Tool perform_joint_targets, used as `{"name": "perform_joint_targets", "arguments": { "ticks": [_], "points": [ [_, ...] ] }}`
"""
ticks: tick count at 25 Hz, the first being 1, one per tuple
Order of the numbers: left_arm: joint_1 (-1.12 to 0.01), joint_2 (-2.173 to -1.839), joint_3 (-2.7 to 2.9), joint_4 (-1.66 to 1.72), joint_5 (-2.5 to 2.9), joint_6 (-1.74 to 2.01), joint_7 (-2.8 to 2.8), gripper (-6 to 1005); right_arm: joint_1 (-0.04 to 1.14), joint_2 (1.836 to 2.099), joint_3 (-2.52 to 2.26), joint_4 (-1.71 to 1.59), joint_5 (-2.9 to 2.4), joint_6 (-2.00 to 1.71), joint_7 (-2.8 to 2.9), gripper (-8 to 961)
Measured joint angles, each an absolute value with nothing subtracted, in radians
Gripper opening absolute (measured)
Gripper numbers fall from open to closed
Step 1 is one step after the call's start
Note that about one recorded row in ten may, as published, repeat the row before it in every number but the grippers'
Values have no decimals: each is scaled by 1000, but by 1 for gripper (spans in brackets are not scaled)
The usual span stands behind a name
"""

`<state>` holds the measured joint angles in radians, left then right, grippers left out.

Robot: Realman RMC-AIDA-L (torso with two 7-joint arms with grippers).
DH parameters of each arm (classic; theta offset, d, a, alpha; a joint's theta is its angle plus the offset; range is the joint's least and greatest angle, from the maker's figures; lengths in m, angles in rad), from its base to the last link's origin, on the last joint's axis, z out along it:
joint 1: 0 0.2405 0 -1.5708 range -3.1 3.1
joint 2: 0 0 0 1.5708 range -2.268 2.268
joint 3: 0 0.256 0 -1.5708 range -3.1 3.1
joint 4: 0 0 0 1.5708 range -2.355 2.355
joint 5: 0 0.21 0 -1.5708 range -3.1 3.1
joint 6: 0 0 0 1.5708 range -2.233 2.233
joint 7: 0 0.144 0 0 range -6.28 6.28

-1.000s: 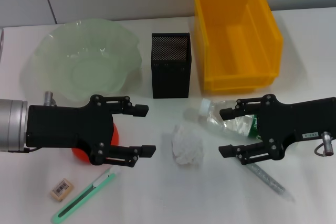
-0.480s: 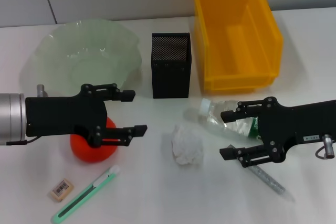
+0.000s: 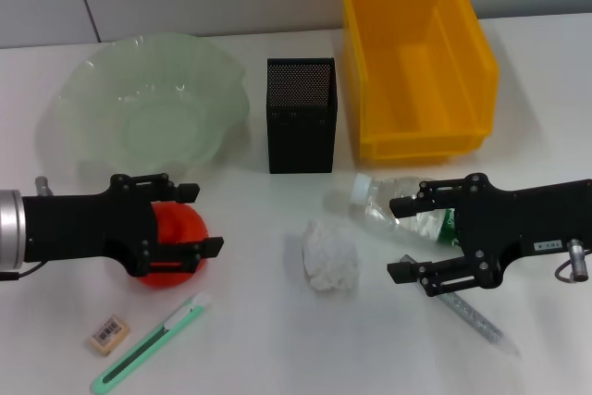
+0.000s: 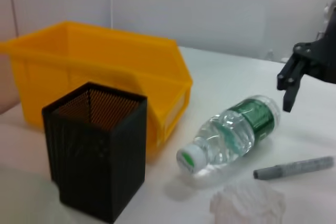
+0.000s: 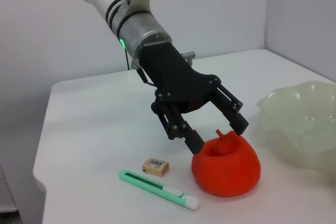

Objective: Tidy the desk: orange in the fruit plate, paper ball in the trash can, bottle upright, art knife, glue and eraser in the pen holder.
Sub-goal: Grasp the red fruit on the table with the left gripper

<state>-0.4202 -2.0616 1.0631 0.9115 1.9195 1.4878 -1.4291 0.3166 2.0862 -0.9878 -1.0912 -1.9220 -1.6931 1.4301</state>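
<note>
Orange-red: one orange (image 3: 176,245), one left gripper (image 3: 198,221) straddling it.

Left gripper (image 3: 196,221) hides pt of orange (image 3: 176,228); eraser (image 3: 108,334) label unreadable.

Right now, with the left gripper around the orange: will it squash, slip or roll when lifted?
The orange looks soft: its top is dimpled and its base sags flat, so it may deform under a squeeze. The flat base suggests it won't roll much if released. The left gripper has open fingers either side of the rounded top, so it may slip unless it closes lower.
</note>
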Motion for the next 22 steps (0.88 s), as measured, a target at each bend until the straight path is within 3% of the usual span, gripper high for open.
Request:
{"name": "perform_joint_targets", "arguments": {
  "ticks": [22],
  "points": [
    [-383, -2060, 1017, 897, 1974, 1385, -1430, 673, 322, 2085, -989, -1089, -1922, -1693, 1425, 765]
  ]
}}
